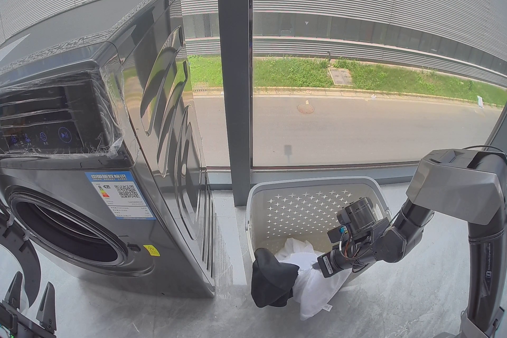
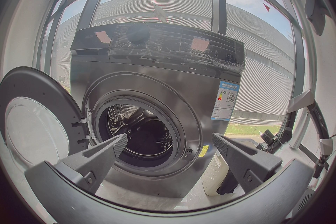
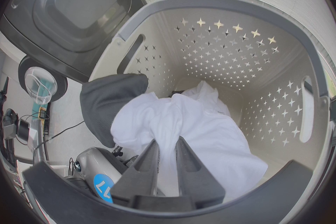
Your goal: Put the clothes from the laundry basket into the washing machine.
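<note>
on the floor (image 1: 401, 297), the washer (image 1: 105, 143) stands with its door (image 2: 35, 123) swung open. just beside it, the basket (image 1: 311, 186) holds a white cloth (image 1: 317, 286) spilling over the near rim, with a dark cloth (image 1: 272, 278) draped on the rim against it. right gripper (image 3: 167, 146): fingers narrow, pinching the white cloth. left gripper (image 2: 168, 140): fingers wide, holding nothing, facing the drum. risks i judge: the pinch takes little fabric, so the cloth may slip on lifting; the dark cloth may drag along and drop outside.
</note>
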